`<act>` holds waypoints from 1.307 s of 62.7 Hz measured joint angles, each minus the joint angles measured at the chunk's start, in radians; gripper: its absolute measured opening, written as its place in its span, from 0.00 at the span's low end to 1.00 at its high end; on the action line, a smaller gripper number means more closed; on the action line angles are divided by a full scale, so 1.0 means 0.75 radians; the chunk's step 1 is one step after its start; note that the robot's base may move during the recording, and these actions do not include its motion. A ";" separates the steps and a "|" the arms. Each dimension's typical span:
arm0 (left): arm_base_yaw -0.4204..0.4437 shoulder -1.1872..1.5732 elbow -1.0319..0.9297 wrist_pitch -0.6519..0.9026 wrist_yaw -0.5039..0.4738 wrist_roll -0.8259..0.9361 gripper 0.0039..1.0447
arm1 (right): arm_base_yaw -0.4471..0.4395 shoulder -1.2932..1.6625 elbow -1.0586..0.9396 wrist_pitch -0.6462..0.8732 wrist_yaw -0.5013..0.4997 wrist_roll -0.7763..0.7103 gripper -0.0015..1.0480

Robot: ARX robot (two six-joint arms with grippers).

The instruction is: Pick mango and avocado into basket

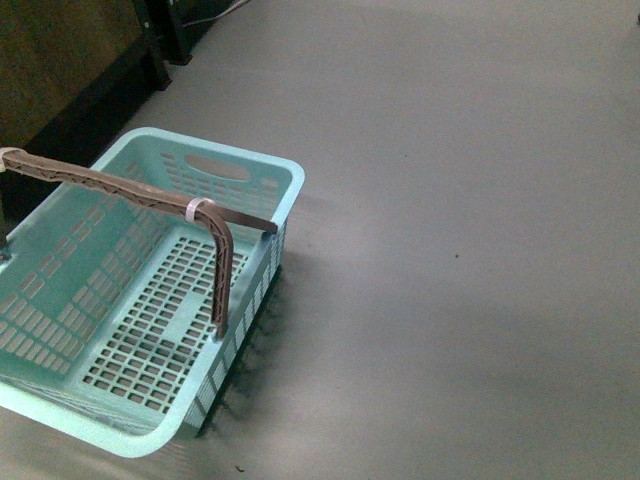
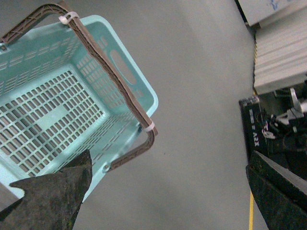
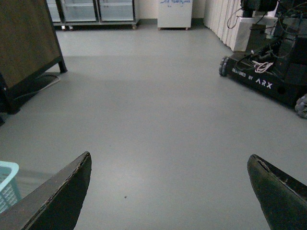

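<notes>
Floor (image 1: pixel 450 200): basket (image 2: pixel 144 91) beyond left gripper (image 2: pixel 171 154) (splayed)

Basket (image 1: pixel 260 182) on floor (image 1: pixel 450 200), front-left of robot. Handle (image 1: pixel 120 184) crosses above basket's opening. Panel (image 1: pixel 60 50) behind basket, far left.

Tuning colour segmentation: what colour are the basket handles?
Brown, ribbed handles; clearest in the left wrist view.

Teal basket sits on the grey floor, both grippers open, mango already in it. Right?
One thing is wrong: the basket is empty. The front and left wrist views show only its bare slotted bottom, and no mango shows in any view. The rest holds: it sits on the grey floor, and the left gripper and right gripper are both open.
</notes>
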State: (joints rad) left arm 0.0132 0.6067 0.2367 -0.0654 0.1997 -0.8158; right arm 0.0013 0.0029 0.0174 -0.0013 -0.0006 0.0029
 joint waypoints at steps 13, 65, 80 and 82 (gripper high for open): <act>-0.033 0.708 0.136 0.522 -0.119 -0.252 0.93 | 0.000 0.000 0.000 0.000 0.001 0.000 0.92; -0.192 2.129 0.897 0.923 -0.268 -0.577 0.93 | 0.000 0.000 0.000 -0.001 0.001 0.000 0.92; -0.180 2.187 0.974 0.883 -0.268 -0.585 0.67 | 0.000 0.000 0.000 0.000 0.001 0.000 0.92; -0.180 2.187 0.979 0.867 -0.278 -0.588 0.59 | 0.000 0.000 0.000 -0.001 0.001 -0.001 0.92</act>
State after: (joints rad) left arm -0.1215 2.2471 0.9707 0.5846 -0.0090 -1.2568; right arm 0.0013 0.0029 0.0174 -0.0017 -0.0002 0.0025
